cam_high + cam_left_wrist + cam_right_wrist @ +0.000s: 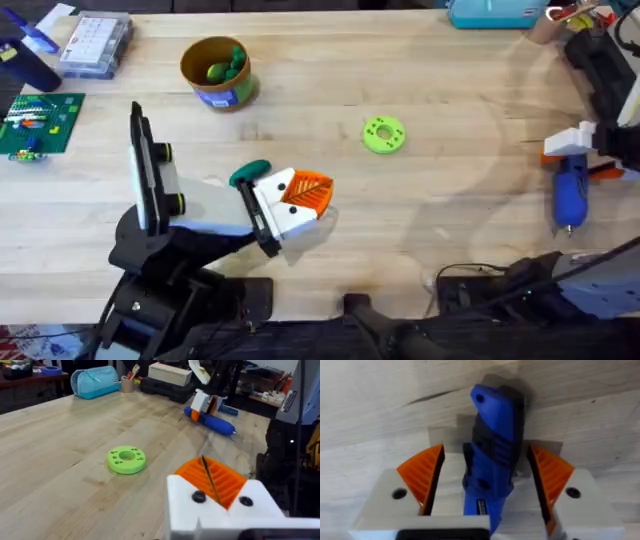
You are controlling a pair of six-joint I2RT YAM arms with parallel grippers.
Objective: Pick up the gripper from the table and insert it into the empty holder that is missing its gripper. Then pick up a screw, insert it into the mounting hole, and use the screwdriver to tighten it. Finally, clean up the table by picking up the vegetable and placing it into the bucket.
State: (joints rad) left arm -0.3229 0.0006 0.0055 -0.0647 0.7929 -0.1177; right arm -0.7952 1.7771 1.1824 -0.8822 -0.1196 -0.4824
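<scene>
The blue-handled screwdriver [570, 195] lies on the table at the far right, tip toward the front edge. My right gripper [580, 158] stands open over its handle. In the right wrist view the orange pads [422, 472] sit on either side of the screwdriver [495, 435], with a gap on each side. My left gripper [305, 195] is shut and holds nothing, low over the middle of the table; its pads [212, 477] press together. The tan bucket [226, 97] at the back left holds green vegetable pieces [225, 68]. The holder and the screw are out of view.
A lime-green ring [383, 134] lies flat mid-table, just beyond my left gripper, also seen as the ring [126, 459]. A green toy-brick baseplate [40, 120] and a clear box [95, 45] sit far left. A teal pouch [495, 12] and a black case [600, 60] line the back right.
</scene>
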